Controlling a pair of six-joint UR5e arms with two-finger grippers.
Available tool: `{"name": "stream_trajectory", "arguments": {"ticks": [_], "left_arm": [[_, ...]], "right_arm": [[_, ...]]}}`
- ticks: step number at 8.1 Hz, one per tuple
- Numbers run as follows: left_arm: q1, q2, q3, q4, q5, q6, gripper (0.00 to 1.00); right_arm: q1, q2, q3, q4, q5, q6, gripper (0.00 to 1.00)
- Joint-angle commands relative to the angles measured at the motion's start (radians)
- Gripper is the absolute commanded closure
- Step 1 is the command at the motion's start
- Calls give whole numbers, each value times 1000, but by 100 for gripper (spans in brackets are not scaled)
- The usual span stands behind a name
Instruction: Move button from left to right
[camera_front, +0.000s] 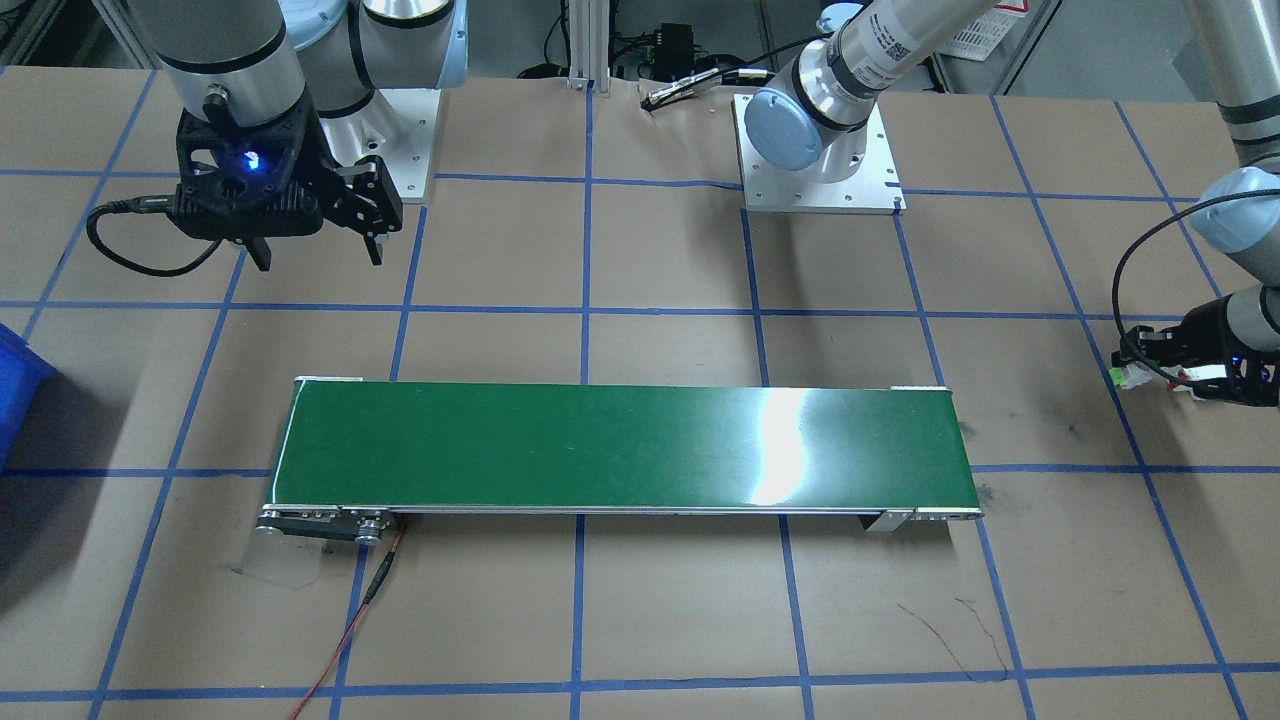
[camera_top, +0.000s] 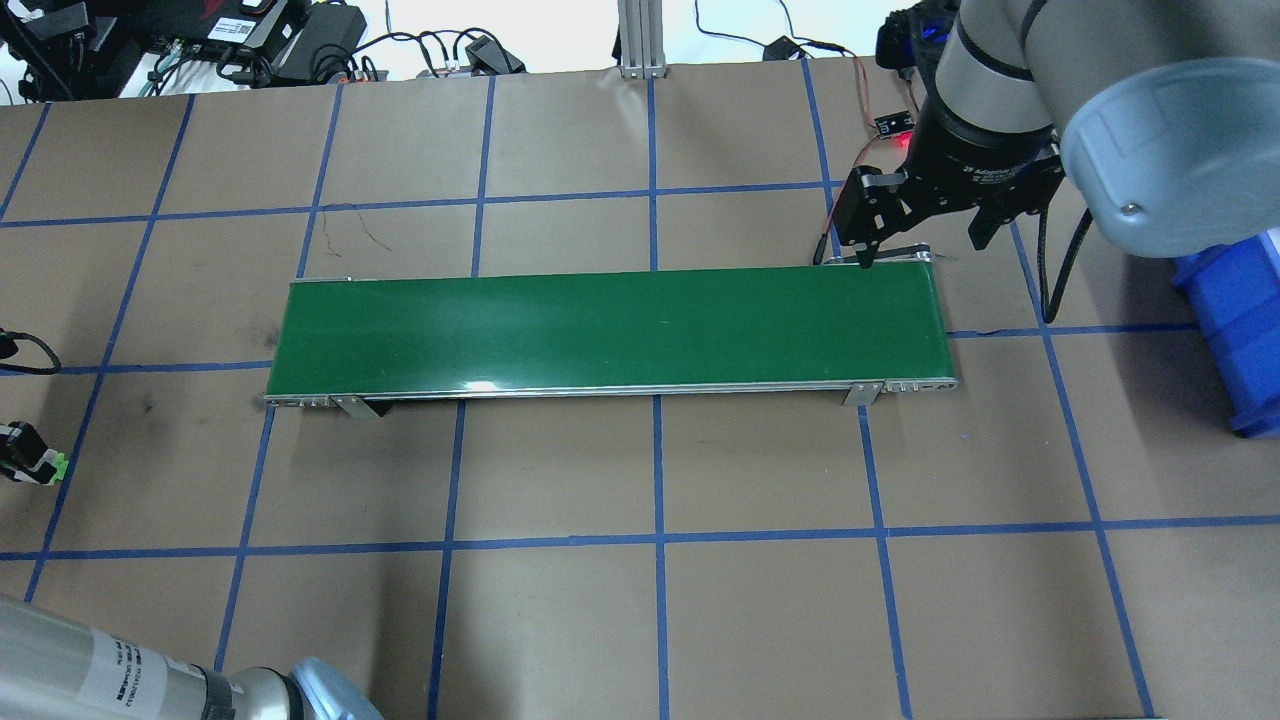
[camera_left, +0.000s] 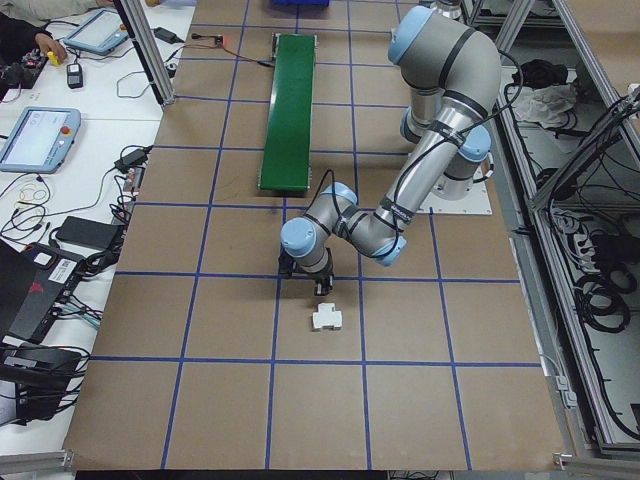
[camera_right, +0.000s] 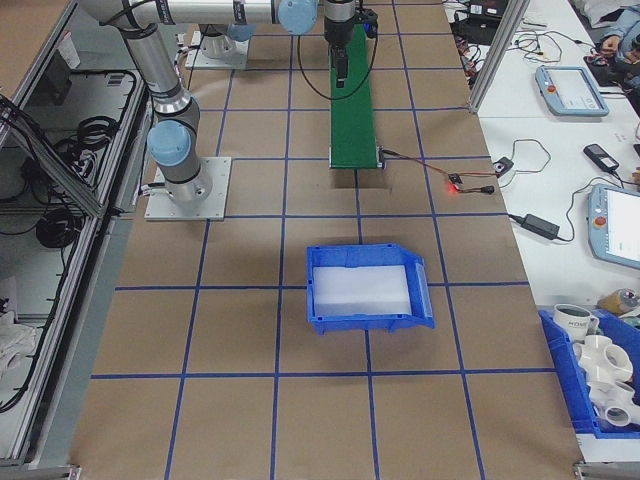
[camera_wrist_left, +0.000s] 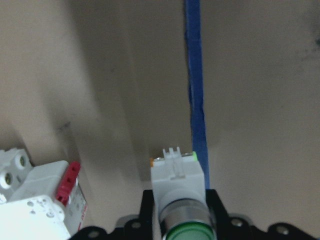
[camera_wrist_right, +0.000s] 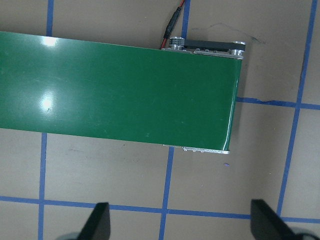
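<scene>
Brown-papered counter (camera_top: 560, 620), blue tape grid, green belt (camera_top: 610, 330) mid-scene. Far left: left tool (camera_front: 1135, 362) low over the paper, pinching the button (camera_wrist_left: 178, 182), breaker (camera_wrist_left: 37, 200) just beside. Right tool (camera_top: 920, 245) spread wide above the belt's right end.

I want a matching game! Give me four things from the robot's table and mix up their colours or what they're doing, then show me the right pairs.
Things:
1. button
2. conveyor belt
3. right gripper
4. bin

Descriptions:
A. blue, with nothing in it
B. open, hanging in the air holding nothing
C. long and green, nothing on top
D. gripped by the left gripper, off the belt's end

Pairs: 1-D, 2-C, 3-B, 4-A
</scene>
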Motion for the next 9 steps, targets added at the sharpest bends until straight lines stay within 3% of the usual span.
{"name": "stream_trajectory", "arguments": {"ticks": [1,3,6,9], "left_arm": [[0,8,1,0,2,-5,86],[0,55,9,-32,6,-40,94],[-53,194,18,-202,-3,-94,100],[-289,302,55,-237,-6,-230,100]], "right_arm": [[0,0,0,0,0,0,0],[0,0,0,0,0,0,0],[0,0,2,2,0,0,0],[0,0,2,0,-3,-5,0]]}}
